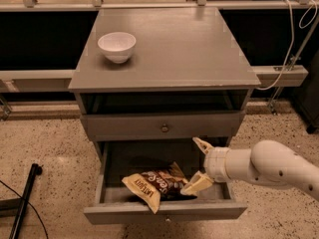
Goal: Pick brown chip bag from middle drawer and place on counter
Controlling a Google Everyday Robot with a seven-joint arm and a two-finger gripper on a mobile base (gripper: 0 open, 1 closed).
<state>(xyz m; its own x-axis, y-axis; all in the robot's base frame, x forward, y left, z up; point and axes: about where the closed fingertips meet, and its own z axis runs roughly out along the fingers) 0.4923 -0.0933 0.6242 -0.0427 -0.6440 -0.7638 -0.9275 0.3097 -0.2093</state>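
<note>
The middle drawer (164, 214) is pulled open at the bottom of the cabinet. The brown chip bag (154, 183) lies on its grey floor, dark brown in the middle with cream-yellow ends, left of centre. My gripper (198, 164) is inside the drawer just right of the bag, with its cream fingers (197, 184) spread open. The lower finger is at the bag's right end and the upper one is raised above it. The grey counter (179, 49) is the cabinet's top.
A small white bowl (117, 46) stands on the counter at the left. A shut drawer front with a round metal knob (164, 128) sits above the open drawer. A black pole (24, 203) lies on the speckled floor at the left. A white cable (291, 39) hangs at the right.
</note>
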